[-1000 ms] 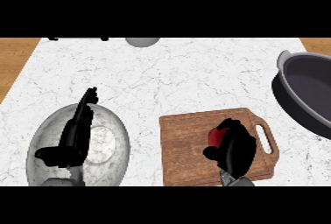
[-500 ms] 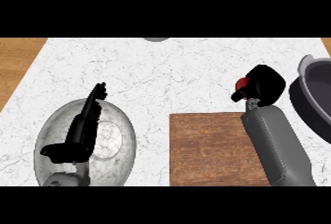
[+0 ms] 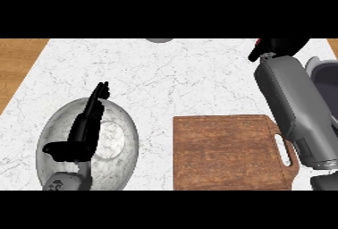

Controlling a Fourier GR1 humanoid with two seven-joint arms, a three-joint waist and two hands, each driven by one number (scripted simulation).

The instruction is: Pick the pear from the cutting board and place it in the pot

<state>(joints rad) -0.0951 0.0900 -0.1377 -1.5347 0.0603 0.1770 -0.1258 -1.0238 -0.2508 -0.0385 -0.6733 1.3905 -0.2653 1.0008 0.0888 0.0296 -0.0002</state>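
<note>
Holding the pear (image 3: 258, 42), a red sliver inside your right hand's (image 3: 284, 45) curled fingers at the counter's far right corner, you're mid-transfer: next, move right over the pot (image 3: 323, 68) and let go

Counter (image 3: 198, 76): white marble w/ grey veins, smooth, slight sheen. Cutting board (image 3: 224, 152): reddish-brown wood, grain showing, matt. Bowl (image 3: 125, 134): polished metal, v. shiny, reflections all over. Pot (image 3: 325, 74): dark grey metal, dull. Right forearm (image 3: 297, 107): grey, smooth, plastic-looking shell. Left hand (image 3: 86, 129) & right hand (image 3: 280, 46): black, matt. Strip at left edge (image 3: 16, 62): light wood.
</note>
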